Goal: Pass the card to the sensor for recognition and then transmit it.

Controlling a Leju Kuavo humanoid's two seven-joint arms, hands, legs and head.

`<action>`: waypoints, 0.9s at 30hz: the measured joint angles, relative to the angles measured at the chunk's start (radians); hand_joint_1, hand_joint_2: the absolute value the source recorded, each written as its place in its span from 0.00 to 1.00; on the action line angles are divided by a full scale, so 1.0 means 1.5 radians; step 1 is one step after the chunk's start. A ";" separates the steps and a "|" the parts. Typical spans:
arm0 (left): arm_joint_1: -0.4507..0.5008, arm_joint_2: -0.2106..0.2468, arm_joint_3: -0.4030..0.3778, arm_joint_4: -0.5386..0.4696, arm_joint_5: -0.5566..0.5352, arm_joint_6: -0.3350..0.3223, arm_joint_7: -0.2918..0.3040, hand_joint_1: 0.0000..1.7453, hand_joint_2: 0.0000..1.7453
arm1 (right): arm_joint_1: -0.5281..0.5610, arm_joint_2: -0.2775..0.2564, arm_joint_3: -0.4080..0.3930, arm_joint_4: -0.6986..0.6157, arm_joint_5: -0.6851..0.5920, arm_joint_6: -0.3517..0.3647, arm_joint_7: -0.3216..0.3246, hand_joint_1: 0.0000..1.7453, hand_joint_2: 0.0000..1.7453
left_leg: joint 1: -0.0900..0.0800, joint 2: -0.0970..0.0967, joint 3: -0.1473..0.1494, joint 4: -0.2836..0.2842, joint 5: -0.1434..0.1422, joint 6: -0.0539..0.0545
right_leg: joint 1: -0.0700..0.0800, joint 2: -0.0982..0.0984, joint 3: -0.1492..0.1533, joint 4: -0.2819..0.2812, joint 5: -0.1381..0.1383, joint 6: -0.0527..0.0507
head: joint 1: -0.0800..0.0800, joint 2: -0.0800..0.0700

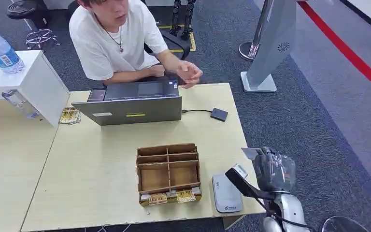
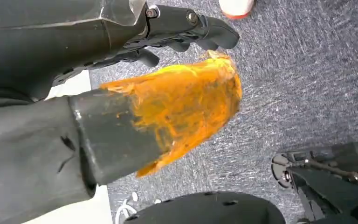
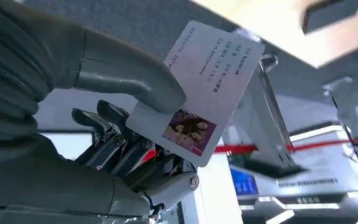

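Note:
My right hand (image 1: pixel 273 169) is raised off the table's front right corner and pinches a pale card (image 1: pixel 250 153) that sticks up from it. In the right wrist view the thumb (image 3: pixel 130 81) presses the card (image 3: pixel 205 88), which has printed text and a small photo, against the darker fingers. A flat grey sensor pad (image 1: pixel 226 193) lies on the table just left of that hand. A small black box (image 1: pixel 219 114) is cabled to the laptop. My left hand (image 2: pixel 158 107) hangs over grey carpet, orange-smeared thumb apart from the fingers, holding nothing.
A person sits behind the table with one hand (image 1: pixel 189 72) held out over its far edge. A laptop (image 1: pixel 130 108) stands mid-table and a divided cardboard box (image 1: pixel 168 171) with cards stands near the front. A white box (image 1: pixel 29 82) carries a water bottle (image 1: pixel 0 50) at left.

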 joint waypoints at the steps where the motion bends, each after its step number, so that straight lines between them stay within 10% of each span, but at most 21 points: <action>1: 0.000 -0.001 0.000 0.000 -0.001 -0.001 0.000 0.00 0.00 | -0.005 0.000 0.003 -0.005 0.011 -0.005 0.000 1.00 1.00 | 0.000 0.000 0.000 0.000 0.000 0.000 | 0.000 0.000 0.000 0.000 0.000 0.000 | 0.000 0.000; 26: -0.002 -0.004 -0.018 0.005 -0.033 -0.018 -0.002 0.00 0.00 | -0.147 0.000 0.158 -0.025 0.164 -0.031 0.043 1.00 1.00 | 0.000 0.000 0.000 0.000 0.001 0.000 | 0.000 0.000 0.000 0.000 0.000 0.000 | 0.000 0.000; 27: -0.002 -0.004 -0.018 0.005 -0.033 -0.018 -0.002 0.00 0.00 | -0.154 -0.001 0.167 -0.020 0.164 -0.027 0.051 0.19 1.00 | 0.000 0.000 0.000 0.000 0.001 0.000 | 0.000 0.000 0.000 0.000 0.000 0.000 | 0.000 0.000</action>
